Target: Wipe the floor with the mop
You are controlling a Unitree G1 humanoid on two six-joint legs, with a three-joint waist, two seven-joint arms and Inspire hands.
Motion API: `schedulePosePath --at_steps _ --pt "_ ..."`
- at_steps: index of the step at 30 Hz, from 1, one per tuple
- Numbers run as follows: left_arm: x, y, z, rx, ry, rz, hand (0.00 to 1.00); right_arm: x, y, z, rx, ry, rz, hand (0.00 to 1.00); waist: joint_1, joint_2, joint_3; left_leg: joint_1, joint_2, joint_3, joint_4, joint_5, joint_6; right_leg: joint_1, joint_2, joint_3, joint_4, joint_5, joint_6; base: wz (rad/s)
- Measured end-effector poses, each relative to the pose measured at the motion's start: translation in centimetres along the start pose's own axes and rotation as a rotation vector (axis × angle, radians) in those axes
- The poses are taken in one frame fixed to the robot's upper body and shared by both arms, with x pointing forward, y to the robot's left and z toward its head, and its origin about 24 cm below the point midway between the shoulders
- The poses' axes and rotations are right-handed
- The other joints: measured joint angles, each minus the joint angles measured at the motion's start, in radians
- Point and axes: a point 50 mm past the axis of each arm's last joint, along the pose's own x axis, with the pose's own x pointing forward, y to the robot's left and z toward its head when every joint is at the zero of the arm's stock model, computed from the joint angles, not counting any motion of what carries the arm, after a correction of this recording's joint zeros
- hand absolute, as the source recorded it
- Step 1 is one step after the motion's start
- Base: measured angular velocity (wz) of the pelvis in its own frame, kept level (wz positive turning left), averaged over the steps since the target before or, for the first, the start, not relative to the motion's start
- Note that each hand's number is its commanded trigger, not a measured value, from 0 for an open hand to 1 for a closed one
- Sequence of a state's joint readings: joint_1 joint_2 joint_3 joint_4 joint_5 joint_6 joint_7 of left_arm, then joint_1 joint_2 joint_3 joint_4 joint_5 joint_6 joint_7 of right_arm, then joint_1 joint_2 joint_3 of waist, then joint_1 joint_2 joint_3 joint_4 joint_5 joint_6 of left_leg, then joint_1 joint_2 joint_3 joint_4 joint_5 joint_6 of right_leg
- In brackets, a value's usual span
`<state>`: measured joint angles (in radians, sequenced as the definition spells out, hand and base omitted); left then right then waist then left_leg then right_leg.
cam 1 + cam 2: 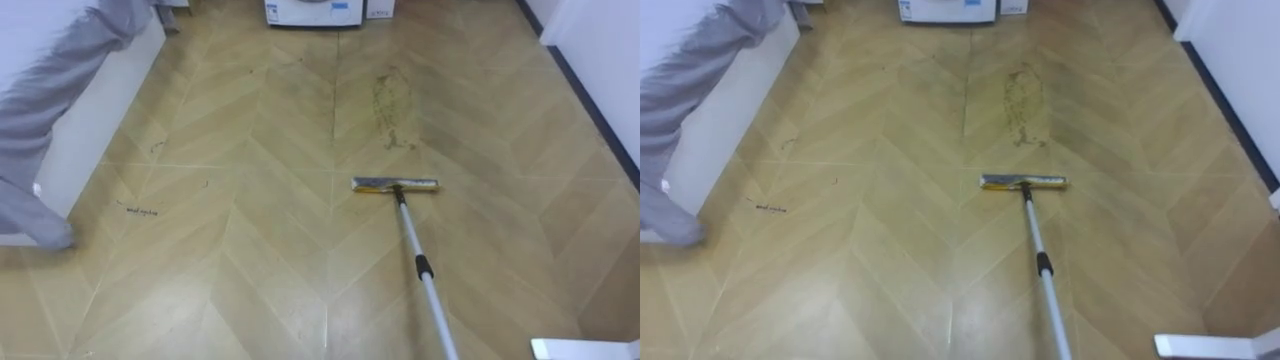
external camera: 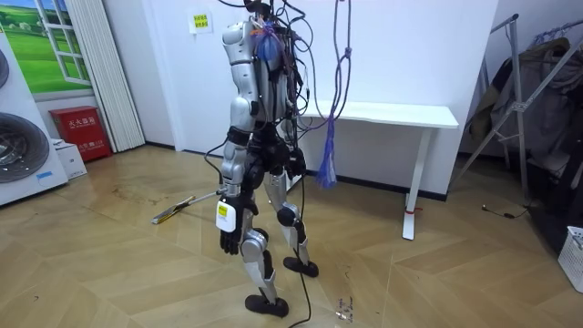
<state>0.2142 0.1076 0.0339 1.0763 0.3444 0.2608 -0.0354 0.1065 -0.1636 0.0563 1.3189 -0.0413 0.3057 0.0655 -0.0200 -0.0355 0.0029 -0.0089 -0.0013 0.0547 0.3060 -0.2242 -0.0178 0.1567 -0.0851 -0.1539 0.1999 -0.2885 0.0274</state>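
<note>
Well out to the left of the left hand [image 2: 230, 240], a grey cloth [image 1: 60, 60] is draping over the edge of a white furniture panel [image 1: 105, 125] and reaching down to the wood floor [image 1: 230, 260]. Far ahead of the hand, a white appliance [image 1: 312, 10] is standing at the far edge of the floor. Ahead of the hand and to its right, a dull brownish stain [image 1: 390, 105] is lying on the boards. The mop head [image 1: 395, 185] is resting flat on the floor, set crosswise, just short of that stain on the side nearer the hand. The mop pole [image 1: 425, 280] is running back from the head toward the robot's right side and passing off the bottom edge of the eye views. Farther right, a white wall [image 1: 600, 40] with a dark skirting strip is bordering the floor.

In the room view, the robot is standing upright, facing the room view's left, with one foot ahead of the other. The left hand is hanging low beside the thigh, on the side toward the camera, lower than the upper end of the pole. Whether the hand is apart or together cannot be told. A white table [image 2: 392, 114] is standing behind the hand, on the room view's right, against the wall.
</note>
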Motion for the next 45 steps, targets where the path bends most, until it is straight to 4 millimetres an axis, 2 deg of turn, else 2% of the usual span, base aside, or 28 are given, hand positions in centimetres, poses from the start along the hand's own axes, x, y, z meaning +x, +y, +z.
schedulePosePath --at_steps 3,4,10,14,16,18,21,23,25,26,28,29,30,31,32,33,34,35,36,37,38,39,40,41,42,43,44,45 --pt "0.0 0.2 0.8 0.004 -0.015 0.011 0.0 -0.1 -0.1 0.8 0.005 -0.016 -0.005 1.0 0.001 0.0 -0.0018 -0.036 0.004 0.0 0.002 0.0 0.0 -0.041 0.002 -0.004 0.01 0.002 -0.003 0.01" --pt "0.1 0.2 0.8 0.01 -0.015 0.011 0.0 -0.2 -0.1 1.2 0.009 -0.022 -0.012 1.0 0.001 0.01 -0.0048 -0.051 0.005 0.0 0.004 0.0 0.001 -0.056 0.003 -0.004 0.014 0.002 -0.003 0.0" --pt "0.1 0.5 2.4 0.045 -0.054 0.033 0.0 -0.4 -0.2 2.3 0.027 -0.06 -0.033 1.0 0.001 0.017 -0.0013 -0.131 0.009 0.0 0.031 0.001 0.001 -0.14 0.003 -0.004 0.054 0.004 -0.004 0.0" --pt "0.0 0.8 3.9 0.045 -0.1 0.047 0.0 -0.6 -0.5 3.7 0.03 -0.11 -0.051 1.0 0.001 0.039 0.0084 -0.226 0.017 0.0 0.085 0.001 0.001 -0.238 0.002 -0.014 0.12 0.004 -0.004 -0.01" --pt "-0.1 0.9 5.2 0.045 -0.138 0.06 0.0 -0.9 -0.8 4.6 0.049 -0.149 -0.07 1.0 0.002 0.053 0.0172 -0.306 0.023 -0.003 0.139 0.001 0.001 -0.325 -0.001 -0.015 0.186 0.003 -0.003 -0.03" --pt "-0.2 1.2 6.1 0.043 -0.163 0.08 0.0 -1.0 -0.9 5.1 0.056 -0.167 -0.082 1.0 0.004 0.064 0.0195 -0.382 0.025 -0.006 0.187 0.0 0.003 -0.401 -0.004 -0.014 0.24 -0.003 -0.002 0.04" --pt "-0.4 1.5 7.1 -0.002 -0.185 0.106 0.0 -1.0 -1.1 5.3 0.074 -0.17 -0.1 1.0 0.018 0.067 0.0211 -0.491 0.021 -0.006 0.265 -0.018 0.027 -0.528 -0.021 -0.011 0.361 -0.043 -0.001 0.01" --pt "-0.4 1.5 7.3 -0.022 -0.187 0.108 0.0 -1.0 -1.1 5.2 0.088 -0.169 -0.104 1.0 0.027 0.069 0.0236 -0.544 0.015 -0.006 0.31 -0.032 0.031 -0.593 -0.036 -0.012 0.428 -0.07 -0.003 0.0" --pt "-0.3 1.4 6.9 -0.015 -0.167 0.104 0.0 -1.1 -1.3 5.4 0.093 -0.179 -0.111 1.0 0.033 0.079 0.0282 -0.601 0.013 -0.012 0.386 -0.065 0.033 -0.647 -0.045 -0.012 0.512 -0.122 -0.006 0.0" --pt "-0.2 1.4 6.9 -0.015 -0.162 0.104 0.0 -1.1 -1.3 5.4 0.095 -0.179 -0.112 1.0 0.033 0.081 0.0281 -0.617 0.013 -0.015 0.41 -0.071 0.032 -0.664 -0.048 -0.012 0.543 -0.135 -0.008 0.11" --pt "-0.2 1.7 6.7 -0.021 -0.15 0.106 0.0 -1.3 -1.3 5.9 0.102 -0.187 -0.117 1.0 0.047 0.081 0.0274 -0.672 0.012 -0.028 0.491 -0.082 0.022 -0.723 -0.052 -0.011 0.646 -0.179 -0.03 0.14" --pt "-0.2 1.7 6.7 -0.019 -0.147 0.107 0.0 -1.4 -1.3 6.3 0.106 -0.193 -0.119 1.0 0.056 0.08 0.0267 -0.685 0.016 -0.029 0.51 -0.084 0.019 -0.737 -0.053 -0.012 0.67 -0.187 -0.038 0.0" --pt "-0.1 1.7 6.4 -0.025 -0.138 0.108 0.0 -1.6 -1.5 6.9 0.121 -0.201 -0.124 1.0 0.066 0.079 0.0255 -0.714 0.023 -0.033 0.563 -0.087 0.013 -0.763 -0.052 -0.012 0.718 -0.203 -0.051 -0.1" --pt "-0.1 1.7 6.0 -0.045 -0.125 0.106 0.0 -1.8 -1.8 7.6 0.126 -0.21 -0.13 1.0 0.089 0.079 0.0244 -0.759 0.042 -0.033 0.657 -0.085 0.005 -0.792 -0.054 -0.008 0.777 -0.23 -0.07 -0.16" --pt "0.0 1.7 5.7 -0.06 -0.117 0.105 0.0 -2.0 -2.0 8.0 0.126 -0.219 -0.134 1.0 0.103 0.078 0.0244 -0.788 0.052 -0.033 0.721 -0.072 -0.009 -0.806 -0.055 -0.007 0.812 -0.247 -0.076 -0.38" --pt "0.1 1.6 4.7 -0.092 -0.09 0.101 0.0 -2.5 -2.4 9.2 0.122 -0.25 -0.143 1.0 0.124 0.069 0.0248 -0.852 0.069 -0.033 0.847 -0.013 -0.02 -0.829 -0.048 0.011 0.876 -0.276 -0.083 -0.42" --pt "0.2 1.5 3.9 -0.117 -0.069 0.093 0.0 -3.1 -2.9 10.7 0.124 -0.283 -0.144 1.0 0.138 0.056 0.0211 -0.916 0.077 -0.031 0.95 0.095 -0.024 -0.849 -0.041 0.033 0.921 -0.296 -0.089 -0.38" --pt "0.2 1.3 3.7 -0.128 -0.06 0.085 0.0 -3.5 -3.3 11.4 0.126 -0.299 -0.143 1.0 0.145 0.04 0.0241 -0.949 0.078 -0.033 0.993 0.154 -0.025 -0.852 -0.035 0.045 0.934 -0.3 -0.089 -0.32" --pt "0.2 0.9 3.1 -0.132 -0.042 0.067 0.0 -4.2 -4.2 12.6 0.118 -0.327 -0.145 1.0 0.166 0.042 0.0211 -0.995 0.077 -0.031 1.076 0.245 -0.029 -0.851 -0.03 0.058 0.954 -0.302 -0.091 -0.29" --pt "0.3 0.8 2.6 -0.133 -0.032 0.06 0.0 -4.9 -4.8 13.7 0.127 -0.364 -0.137 1.0 0.182 0.04 0.0222 -1.018 0.077 -0.024 1.121 0.227 -0.01 -0.846 -0.032 0.06 0.965 -0.306 -0.095 -0.27" --pt "0.3 0.9 2.4 -0.132 -0.029 0.062 0.0 -5.1 -5.0 14.0 0.125 -0.375 -0.133 1.0 0.192 0.038 0.0239 -1.016 0.076 -0.012 1.113 0.203 0.008 -0.845 -0.033 0.062 0.965 -0.307 -0.094 -0.11" --pt "0.3 1.1 2.2 -0.132 -0.03 0.063 0.0 -5.3 -5.0 14.3 0.136 -0.391 -0.118 1.0 0.197 0.032 0.0272 -0.987 0.071 0.012 1.021 0.151 0.011 -0.839 -0.033 0.063 0.96 -0.31 -0.088 0.12" --pt "0.3 1.2 2.1 -0.13 -0.031 0.055 0.0 -5.3 -5.1 14.3 0.142 -0.4 -0.1 1.0 0.193 0.028 0.0259 -0.931 0.055 0.023 0.856 0.104 0.008 -0.833 -0.035 0.063 0.951 -0.316 -0.075 0.22" --pt "0.3 1.3 2.2 -0.13 -0.037 0.052 0.0 -5.2 -5.0 14.3 0.149 -0.398 -0.092 1.0 0.192 0.024 0.0258 -0.906 0.048 0.028 0.796 0.052 0.014 -0.834 -0.038 0.063 0.945 -0.32 -0.067 0.41" --pt "0.3 1.5 2.7 -0.129 -0.056 0.045 0.0 -4.9 -4.9 13.7 0.18 -0.386 -0.077 1.0 0.185 0.023 0.0248 -0.868 0.035 0.031 0.712 -0.043 0.014 -0.834 -0.04 0.06 0.923 -0.322 -0.053 0.48" --pt "0.2 1.6 3.4 -0.128 -0.078 0.039 0.0 -4.4 -4.8 12.7 0.211 -0.366 -0.068 1.0 0.177 0.029 0.0218 -0.855 0.019 0.037 0.667 -0.077 0.058 -0.827 -0.044 0.061 0.891 -0.312 -0.034 0.5" --pt "0.2 1.6 3.5 -0.127 -0.081 0.036 0.0 -4.1 -4.8 12.0 0.222 -0.347 -0.067 1.0 0.17 0.031 0.0198 -0.847 0.019 0.047 0.652 -0.084 0.069 -0.815 -0.05 0.058 0.869 -0.301 -0.023 0.54" --pt "0.2 1.5 3.5 -0.128 -0.079 0.031 0.0 -3.3 -4.9 10.2 0.235 -0.299 -0.072 1.0 0.151 0.035 0.015 -0.82 0.009 0.067 0.622 -0.096 0.091 -0.78 -0.064 0.057 0.827 -0.275 -0.004 0.49"
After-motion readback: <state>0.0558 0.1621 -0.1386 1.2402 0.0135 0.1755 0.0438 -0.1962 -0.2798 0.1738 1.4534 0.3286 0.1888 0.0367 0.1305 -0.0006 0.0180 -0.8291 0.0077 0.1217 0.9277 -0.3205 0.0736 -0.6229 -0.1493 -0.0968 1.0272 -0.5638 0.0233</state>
